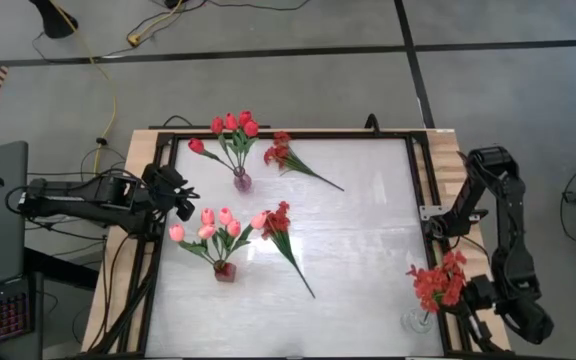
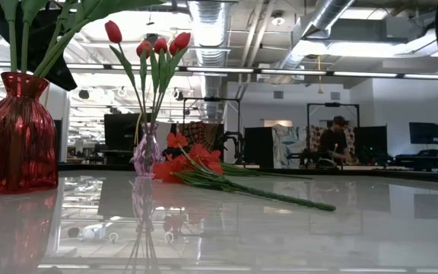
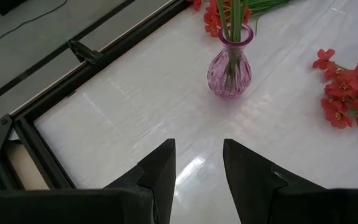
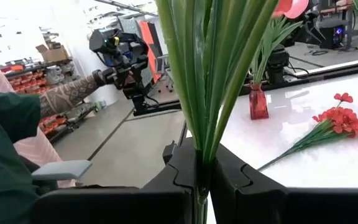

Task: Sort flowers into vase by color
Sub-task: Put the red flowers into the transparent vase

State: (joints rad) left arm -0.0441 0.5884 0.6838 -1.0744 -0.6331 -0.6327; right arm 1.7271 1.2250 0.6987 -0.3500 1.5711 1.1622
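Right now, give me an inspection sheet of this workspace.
Surface: white table, glossy, black frame around it.
Job's things: red tulips in purple vase; pink tulips in red vase; two red sprays lying loose.
Clutter: nothing seen.
Grippers: left gripper open, empty, near the table's left edge; right gripper shut on a red spray's stems over a clear vase.
Cables: yellow cable on the floor.
Surroundings: open workshop; a person seated behind; an arm nearby.
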